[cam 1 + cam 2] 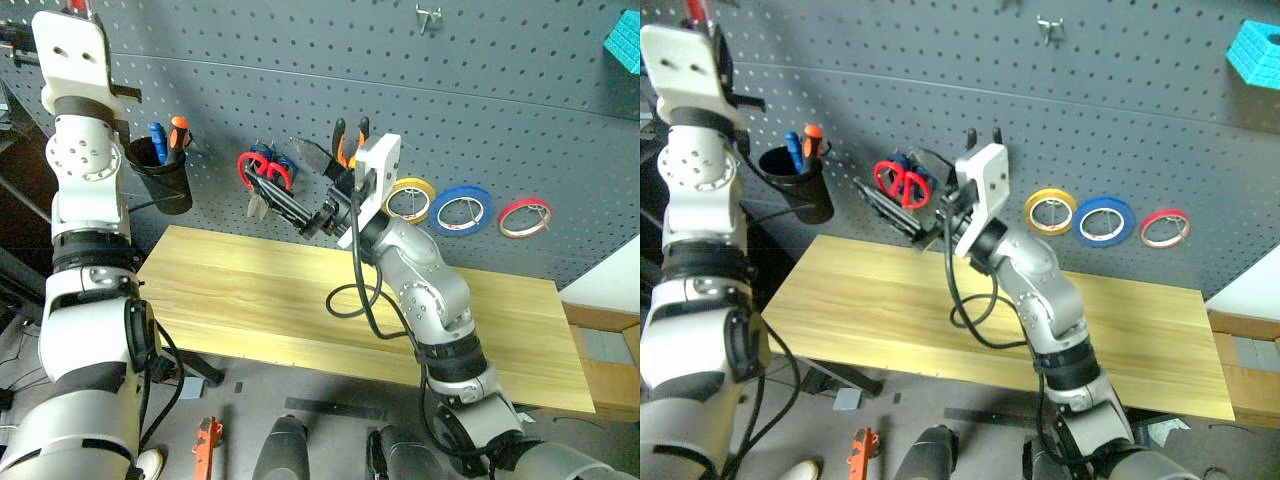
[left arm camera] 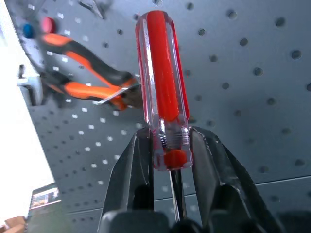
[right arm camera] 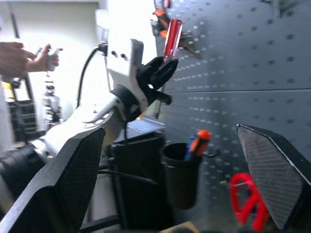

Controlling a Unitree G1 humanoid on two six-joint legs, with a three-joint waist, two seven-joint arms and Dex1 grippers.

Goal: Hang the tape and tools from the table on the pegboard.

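Now | left end effector holding screwdriver | right end effector wide

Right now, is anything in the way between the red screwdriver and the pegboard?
Nothing visible blocks it. The left gripper holds the red screwdriver up before bare pegboard; the orange-handled pliers hang off to one side.

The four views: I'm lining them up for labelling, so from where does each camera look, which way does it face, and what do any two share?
Left eye, right eye: head, looking down over both arms at the table and pegboard.
Left wrist: along the left end effector, shut on the red screwdriver, facing the pegboard and hung pliers.
Right wrist: between the open right end effector fingers, toward the left arm.
Shared: both wrist views show the screwdriver.
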